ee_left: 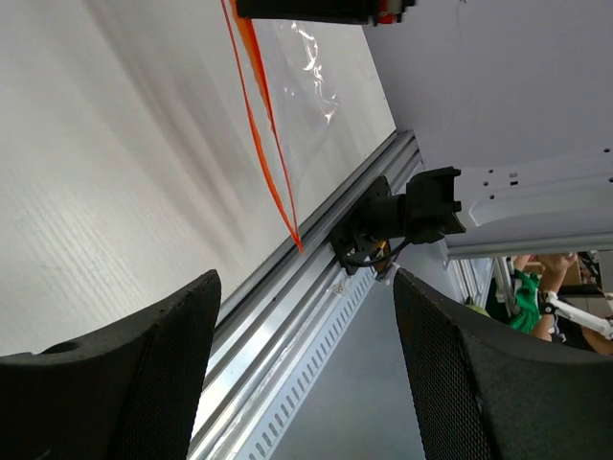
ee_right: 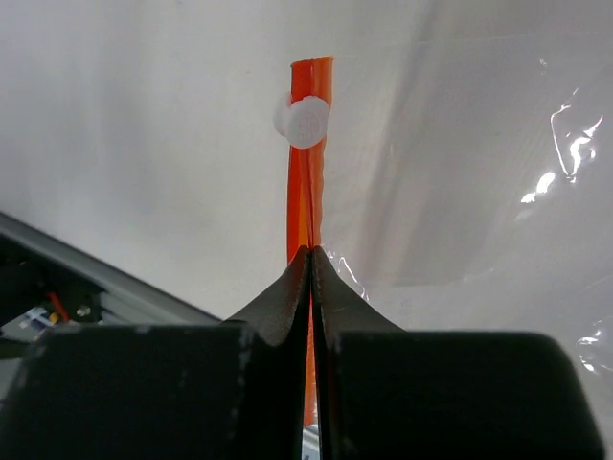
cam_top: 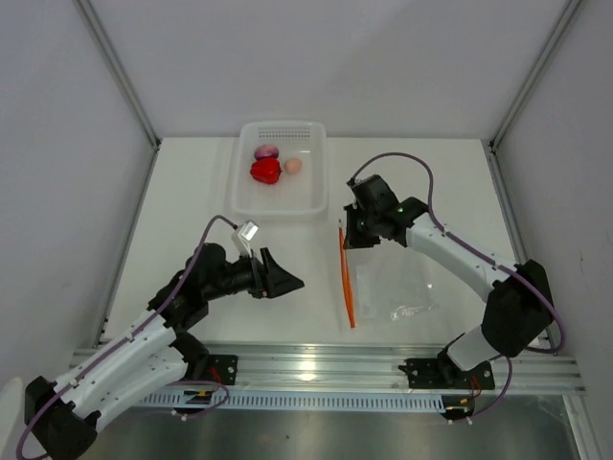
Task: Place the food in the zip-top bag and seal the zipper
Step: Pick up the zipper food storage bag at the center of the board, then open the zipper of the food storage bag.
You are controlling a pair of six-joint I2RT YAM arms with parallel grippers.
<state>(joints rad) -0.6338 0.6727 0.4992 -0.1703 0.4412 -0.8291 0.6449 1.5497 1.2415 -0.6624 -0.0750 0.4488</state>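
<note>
The clear zip-top bag [cam_top: 397, 287] hangs from my right gripper above the table at the right, its orange-red zipper [cam_top: 347, 283] along its left edge. My right gripper [cam_top: 349, 233] is shut on the zipper's far end; in the right wrist view the strip [ee_right: 308, 153] runs out from between the closed fingertips [ee_right: 287, 297]. The red pepper-like piece [cam_top: 265, 172], the purple-pink piece [cam_top: 266, 151] and the peach ball [cam_top: 293, 166] sit in the white tray [cam_top: 311, 196]. My left gripper [cam_top: 290, 284] is open and empty, left of the zipper. The left wrist view shows the zipper [ee_left: 268, 144] and the bag [ee_left: 311, 67].
The white tray stands at the back centre. An aluminium rail [cam_top: 383, 359] runs along the table's near edge, also in the left wrist view [ee_left: 287, 316]. Grey walls close in the left, back and right sides.
</note>
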